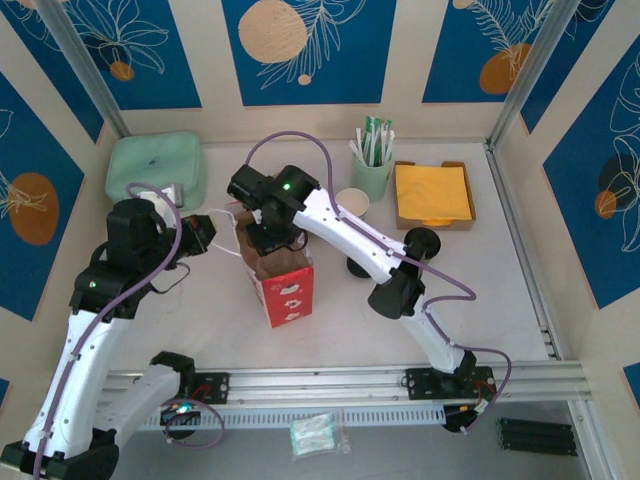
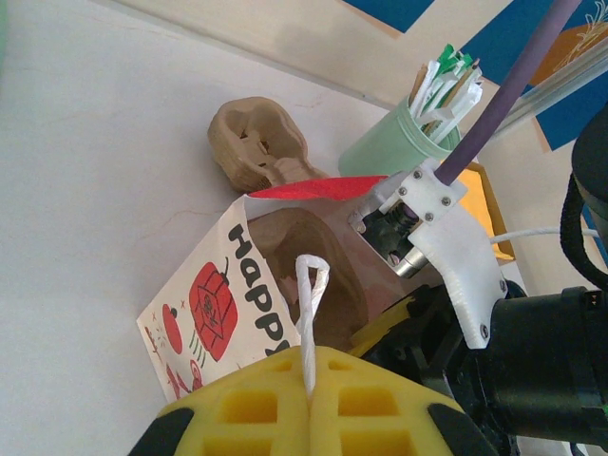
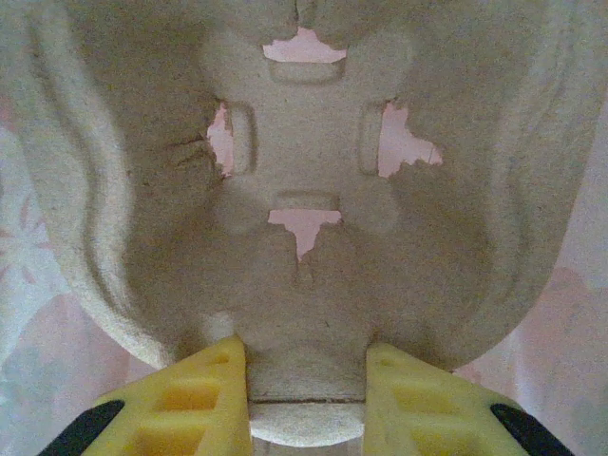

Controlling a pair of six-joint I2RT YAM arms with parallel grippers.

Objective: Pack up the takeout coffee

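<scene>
Left pincer [image 2: 309, 369] clenched on paper bag [image 1: 288, 295] handle [image 2: 311, 304]; right pincer [image 3: 306, 359] grasping pulp carrier [image 3: 304, 190]; white worktop [image 1: 480, 290], blue leaf-print walls [image 1: 350, 60].

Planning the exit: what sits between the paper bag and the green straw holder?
In the top view, an unlidded paper cup stands between bag and straw holder. The right arm crosses there too.

A white table [image 1: 500, 300] is carrying a red-and-white paper bag [image 1: 288, 292] standing mid-table, a pale green box [image 1: 155, 165] sitting back left, and a green stirrer holder [image 1: 372, 175], paper cup [image 1: 352, 203] and orange napkin tray [image 1: 433, 195] sitting along the back.
</scene>
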